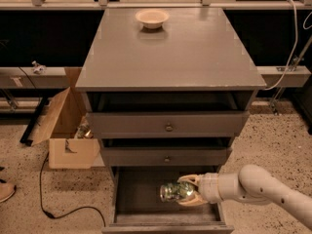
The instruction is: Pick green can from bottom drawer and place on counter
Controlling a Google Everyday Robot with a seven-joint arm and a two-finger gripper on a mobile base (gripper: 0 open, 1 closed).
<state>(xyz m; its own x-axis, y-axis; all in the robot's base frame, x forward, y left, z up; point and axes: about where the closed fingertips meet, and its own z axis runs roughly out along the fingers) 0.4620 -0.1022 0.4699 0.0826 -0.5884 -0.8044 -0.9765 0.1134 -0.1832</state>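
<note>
Horizontally reaching from the right, the arm (265,189) sets its gripper (185,191) inside the bottom drawer (139,199), fingers clasping the green can (170,191), below the front edge of the counter (170,57).

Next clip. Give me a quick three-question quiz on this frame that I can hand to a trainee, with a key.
1. True or false: the pincer is shut on the green can inside the open bottom drawer.
2. What stands on the counter? A) a cream bowl B) the green can C) a mug
3. Fill in: the arm reaches in from the picture's ___ side.
Key: 1 true; 2 A; 3 right.
</note>
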